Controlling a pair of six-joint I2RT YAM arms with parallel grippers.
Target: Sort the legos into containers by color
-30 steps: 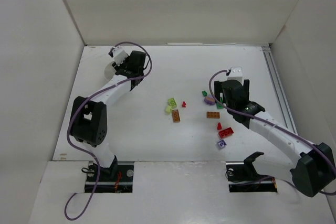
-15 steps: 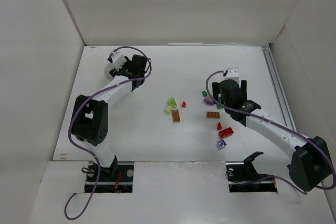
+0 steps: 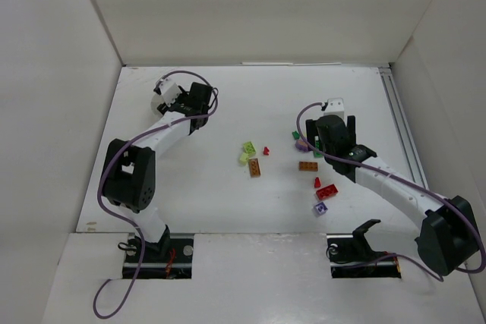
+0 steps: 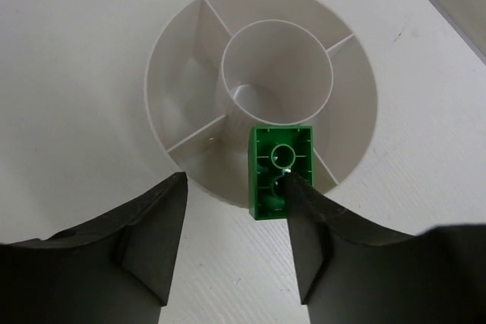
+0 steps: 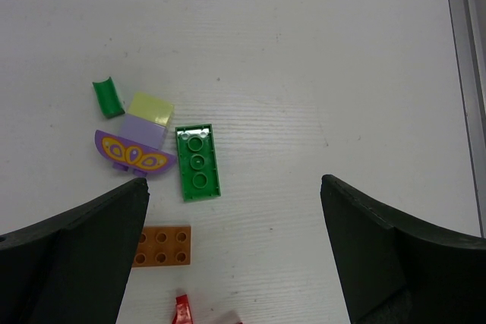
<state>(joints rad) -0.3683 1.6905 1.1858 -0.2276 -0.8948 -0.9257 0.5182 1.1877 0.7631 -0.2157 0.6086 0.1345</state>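
Jaws of the left gripper (image 4: 234, 187) stand spread, the light, stiff, slick green brick (image 4: 281, 172) touching only 1 finger (image 4: 319, 233) over the near rim of the dish (image 4: 182, 73); the right gripper (image 5: 234, 184) gapes wide above a flat green brick (image 5: 199, 162) on the table (image 5: 342, 51), best pinched across its 2 long sides

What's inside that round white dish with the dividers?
The dish looks empty in its central cup and the sections in view. A green brick, against one finger of the left gripper, covers part of the nearest section; whether it has landed there cannot be told.
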